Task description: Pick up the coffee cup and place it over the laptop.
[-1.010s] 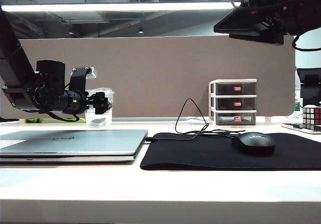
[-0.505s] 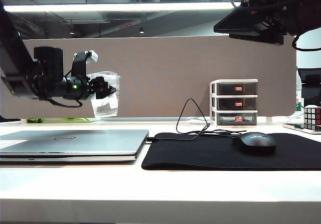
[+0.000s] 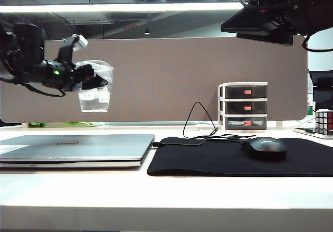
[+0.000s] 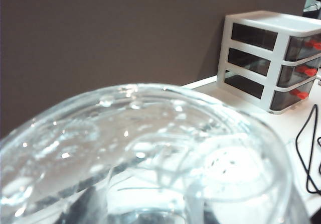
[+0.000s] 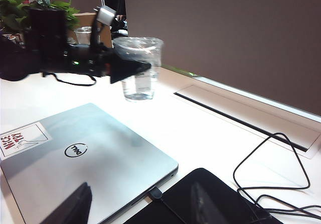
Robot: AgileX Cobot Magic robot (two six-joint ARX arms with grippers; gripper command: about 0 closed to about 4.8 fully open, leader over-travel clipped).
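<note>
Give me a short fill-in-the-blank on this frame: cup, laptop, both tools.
1. The left tool holds the ____ in the air.
2. The cup hangs above the table, not yet resting on the ____.
3. The laptop has its lid ____.
4. The right tool, held high over the mouse mat, holds ____.

Missing words: cup; laptop; closed; nothing

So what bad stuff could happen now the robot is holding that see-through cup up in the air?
The left gripper pinches the clear plastic coffee cup near its rim, so the thin wall might buckle or slip. The cup hangs about upright, high above the table and behind the closed silver-grey laptop; if dropped, it could bounce off the lid. Setting it down hard might scratch the lid. The right gripper waits open, up high on the right.
</note>
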